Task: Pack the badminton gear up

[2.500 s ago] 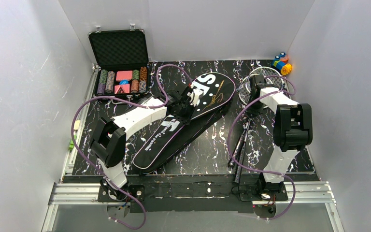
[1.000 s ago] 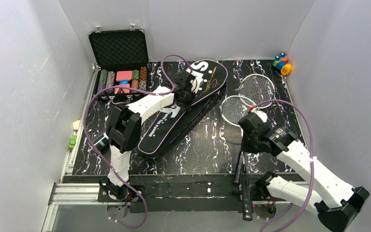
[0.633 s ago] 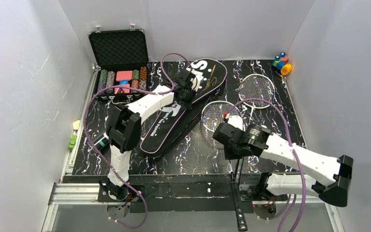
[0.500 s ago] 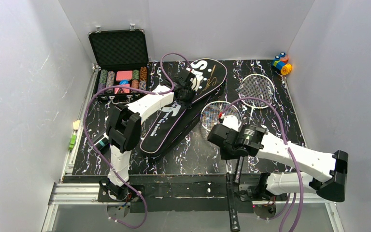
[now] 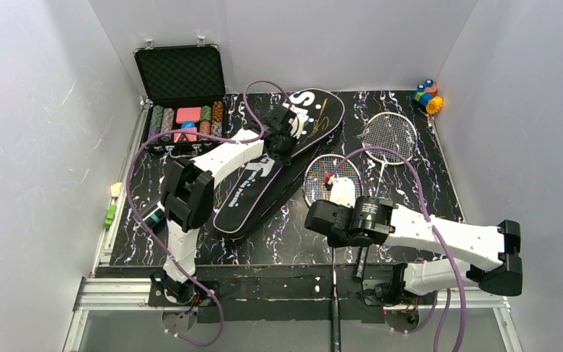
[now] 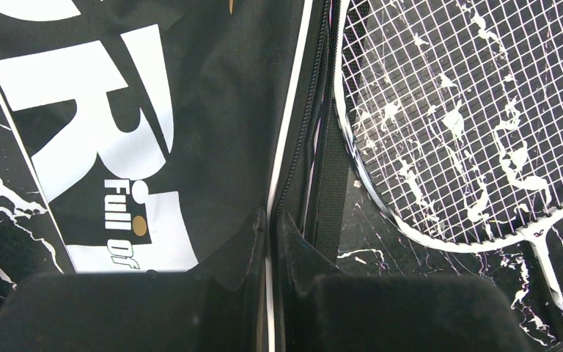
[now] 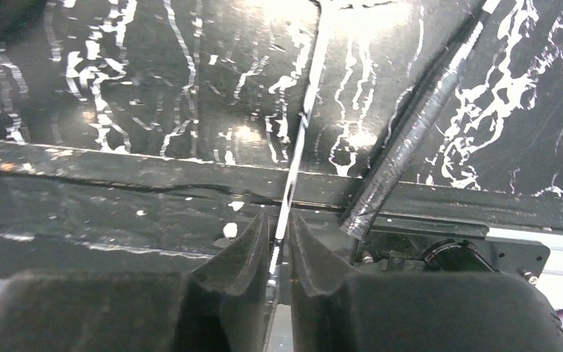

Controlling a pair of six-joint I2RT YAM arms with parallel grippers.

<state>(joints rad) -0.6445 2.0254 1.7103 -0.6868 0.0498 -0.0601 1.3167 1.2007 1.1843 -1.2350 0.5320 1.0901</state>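
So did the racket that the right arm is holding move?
Yes. The racket has slid left and toward the near edge, away from the toy blocks.

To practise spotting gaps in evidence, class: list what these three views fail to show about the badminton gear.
Black bag interior: left wrist view shows only its zip edge, pinched by the left gripper.
Held racket: in the top view the right arm covers part of its shaft.
Second racket grip: top view, partly under the right arm.
Shuttlecocks: none visible in any view.
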